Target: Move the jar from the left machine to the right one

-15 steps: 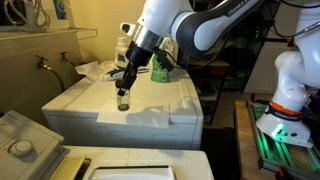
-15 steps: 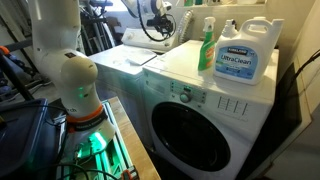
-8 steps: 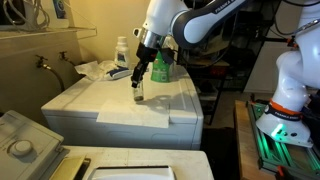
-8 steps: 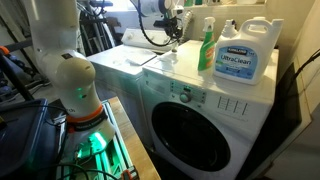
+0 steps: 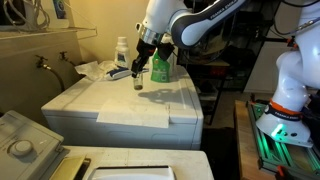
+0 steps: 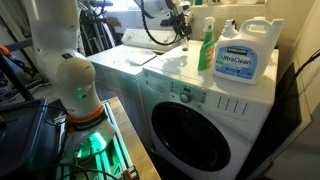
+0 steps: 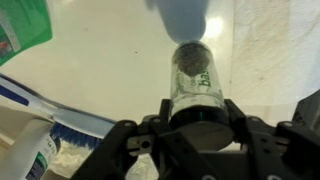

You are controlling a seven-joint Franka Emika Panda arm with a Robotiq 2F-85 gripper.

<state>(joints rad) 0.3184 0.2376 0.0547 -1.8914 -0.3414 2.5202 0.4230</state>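
Observation:
A small glass jar with a dark lid and a green label point(image 7: 192, 80) is held in my gripper point(image 7: 192, 108), which is shut on it just below the lid. In an exterior view the jar point(image 5: 138, 82) hangs just above the white machine top point(image 5: 160, 100), near its far side. In the other exterior view the gripper point(image 6: 184, 32) with the jar is over the front-loading washer's top point(image 6: 190, 72), close to the green spray bottle point(image 6: 206, 45).
A green spray bottle point(image 5: 160, 66) and a white bottle point(image 5: 121, 52) stand at the back. A large Kirkland detergent jug point(image 6: 248, 52) stands on the washer. Crumpled white cloth point(image 5: 95, 70) lies at the back. My white robot base point(image 5: 288, 90) stands beside the machines.
My gripper has carried the jar away from the machine's near part toward the far side, closer to the green spray bottle.

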